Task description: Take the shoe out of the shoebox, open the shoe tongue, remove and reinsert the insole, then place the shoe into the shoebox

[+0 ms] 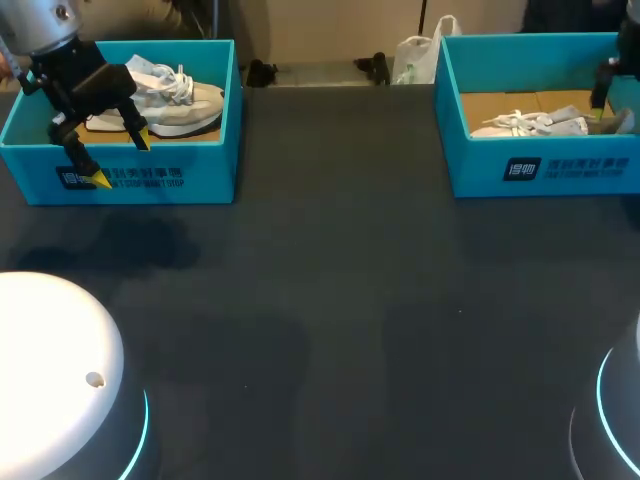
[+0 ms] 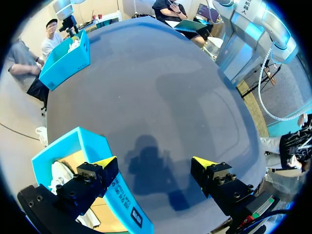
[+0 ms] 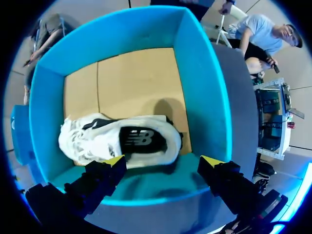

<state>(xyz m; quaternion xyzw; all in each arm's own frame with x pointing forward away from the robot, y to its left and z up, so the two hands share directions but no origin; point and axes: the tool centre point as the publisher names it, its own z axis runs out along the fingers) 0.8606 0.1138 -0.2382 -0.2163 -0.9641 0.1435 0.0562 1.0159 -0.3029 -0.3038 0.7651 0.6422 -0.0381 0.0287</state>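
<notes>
White mesh sneaker [image 3: 122, 141] lies on the cardboard floor of the open turquoise shoebox [image 3: 207, 87], just below and ahead of the right hand [image 3: 163, 161], whose fingers stand wide apart and empty. Taking the shoe out looks not yet begun. Next, I judge, that hand must drop between the walls and close across the shoe's middle. The left hand [image 2: 154, 161], also spread and empty, hangs over a second turquoise shoebox's [image 2: 68, 146] near wall.

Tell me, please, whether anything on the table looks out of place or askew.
Nothing is spilled or damaged: the left shoe lies in the left shoebox, the right shoe in the right shoebox. Only the left gripper looks odd: its open fingers straddle the left shoebox's front wall.
</notes>
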